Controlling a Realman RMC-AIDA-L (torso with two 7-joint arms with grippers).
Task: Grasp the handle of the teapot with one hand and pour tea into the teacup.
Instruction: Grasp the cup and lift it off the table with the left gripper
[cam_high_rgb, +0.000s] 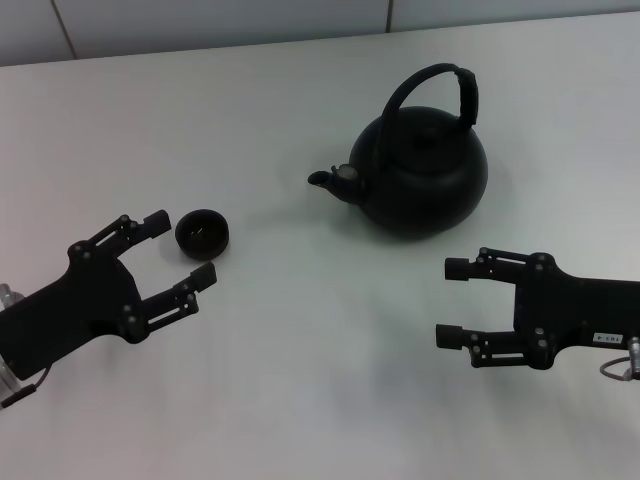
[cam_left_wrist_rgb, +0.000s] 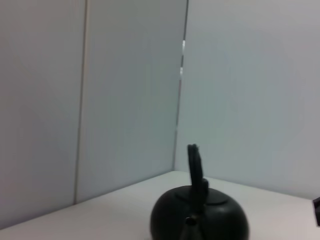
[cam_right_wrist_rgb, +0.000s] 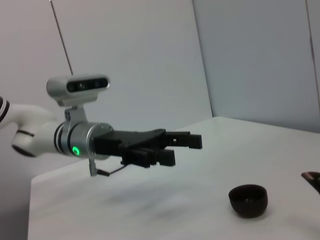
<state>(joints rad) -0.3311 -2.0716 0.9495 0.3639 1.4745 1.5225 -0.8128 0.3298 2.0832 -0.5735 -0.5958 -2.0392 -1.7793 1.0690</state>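
Currently, per item:
teapot (cam_high_rgb: 418, 180): upright on the white table (cam_high_rgb: 300, 380), far centre-right in head view; spout (cam_high_rgb: 322, 179) aimed toward the robot's left; same pot also low in left wrist view (cam_left_wrist_rgb: 200, 217).
handle (cam_high_rgb: 440, 85): arched upright over the lid, thicker sleeve on the far-right side; untouched by either gripper.
teacup (cam_high_rgb: 203, 232): upright on the table, left of the spout and well apart from it; also in right wrist view (cam_right_wrist_rgb: 248, 200).
left gripper (cam_high_rgb: 180, 250): low at left, fingers spread, cup just beyond and between the tips (not touching); seen side-on in right wrist view (cam_right_wrist_rgb: 175, 147).
right gripper (cam_high_rgb: 452, 300): low at right, near side of the pot, fingers apart, holding nothing.
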